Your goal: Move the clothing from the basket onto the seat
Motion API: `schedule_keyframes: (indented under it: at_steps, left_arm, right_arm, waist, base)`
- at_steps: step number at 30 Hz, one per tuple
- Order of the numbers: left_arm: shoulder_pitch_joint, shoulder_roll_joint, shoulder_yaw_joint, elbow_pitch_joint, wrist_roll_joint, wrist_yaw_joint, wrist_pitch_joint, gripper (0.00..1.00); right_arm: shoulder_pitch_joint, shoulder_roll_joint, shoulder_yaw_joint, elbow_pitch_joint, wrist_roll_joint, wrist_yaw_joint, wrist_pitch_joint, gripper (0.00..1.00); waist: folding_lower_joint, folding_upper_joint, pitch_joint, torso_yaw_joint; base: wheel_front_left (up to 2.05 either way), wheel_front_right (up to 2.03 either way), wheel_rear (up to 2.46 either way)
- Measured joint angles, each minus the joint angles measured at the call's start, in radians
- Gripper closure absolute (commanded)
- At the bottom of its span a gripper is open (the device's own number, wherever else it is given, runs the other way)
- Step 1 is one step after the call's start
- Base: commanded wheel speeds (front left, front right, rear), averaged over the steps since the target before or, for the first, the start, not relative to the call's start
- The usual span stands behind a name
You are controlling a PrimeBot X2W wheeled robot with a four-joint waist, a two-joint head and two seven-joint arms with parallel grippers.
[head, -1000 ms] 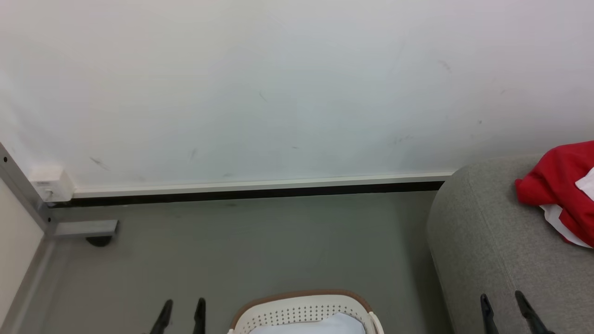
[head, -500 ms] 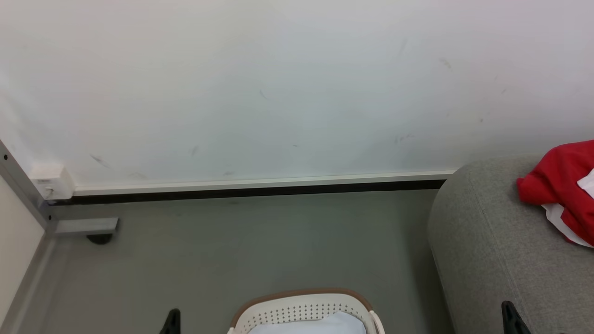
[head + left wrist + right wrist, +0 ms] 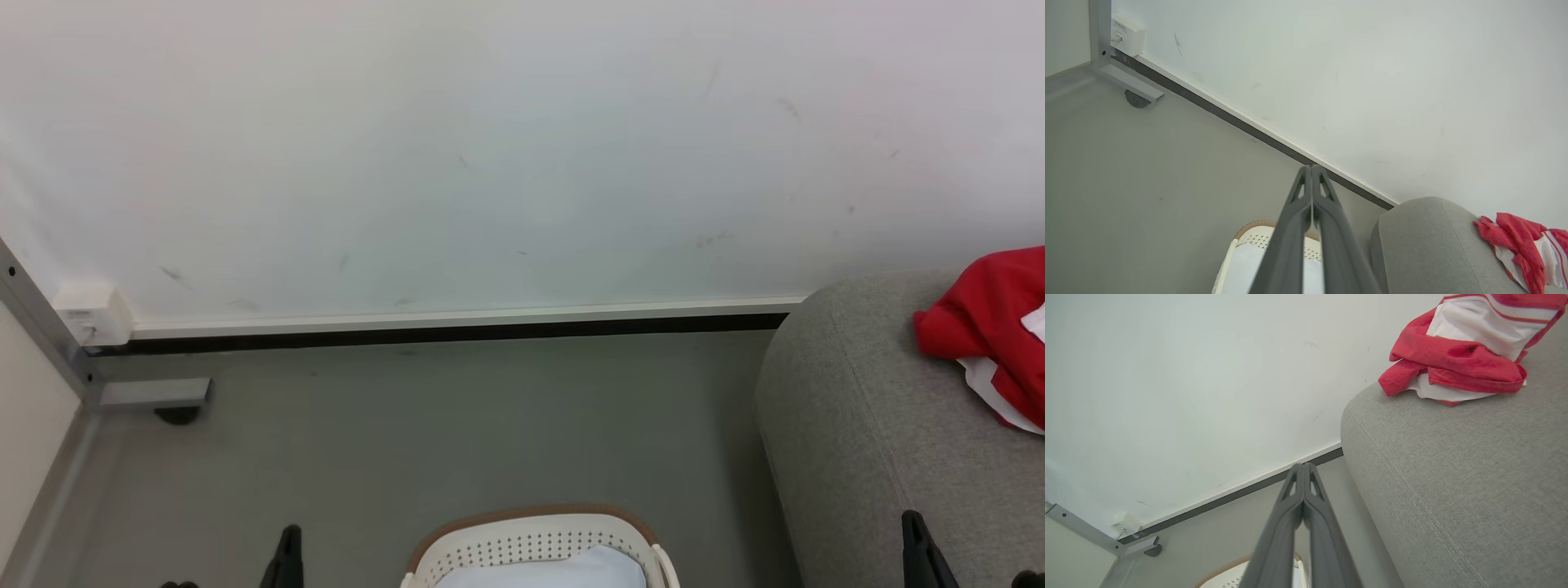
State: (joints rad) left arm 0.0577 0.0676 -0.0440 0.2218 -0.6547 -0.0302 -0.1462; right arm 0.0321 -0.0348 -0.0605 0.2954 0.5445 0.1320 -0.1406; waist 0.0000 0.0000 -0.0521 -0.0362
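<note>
**Change.** A second ago each hand shows two separate fingers in the head view. Now each shows a single dark tip at the bottom edge. Both hands have closed.

**Left hand**. The fingers lie together along their full length. Nothing is between them and they touch nothing. The hand hangs over the floor.

**Basket**. It stands on the floor just right of the left hand, between the two hands. The visible part holds a pale liner, with no red fabric showing. The near part is cut off, so the full content cannot be confirmed.

**Seat**. It is right of the basket, below and beyond the right hand.

**Clothing**. It lies in a crumpled heap on top of the seat, beyond the right hand and to its right, well apart from the fingertips.

**Right hand**. The fingers are together and empty, with no contact. It hangs above the near edge of the seat.

**Assessment.** With both hands closed and empty, the clothing on the seat and no red in the basket, the transfer is probably complete.
</note>
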Motion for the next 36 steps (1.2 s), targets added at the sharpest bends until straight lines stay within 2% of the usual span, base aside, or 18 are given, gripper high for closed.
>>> schedule_keyframes:
  at_steps: [18, 36]
  left_arm:
    - [-0.039, -0.004, 0.038, -0.019, -0.243, 0.0, 0.065, 1.0]
    - [-0.073, -0.009, 0.072, -0.034, -0.44, -0.004, 0.12, 1.0]
  right_arm:
    - [-0.04, -0.002, -0.012, -0.006, 0.27, 0.0, 0.062, 1.0]
    - [-0.073, -0.007, -0.02, -0.013, 0.496, 0.0, 0.114, 1.0]
  waist:
    - [0.0, 0.0, 0.009, 0.006]
    - [0.0, 0.0, 0.018, 0.013]
  base:
    - [0.0, 0.0, 0.0]
    - [0.0, 0.0, 0.0]
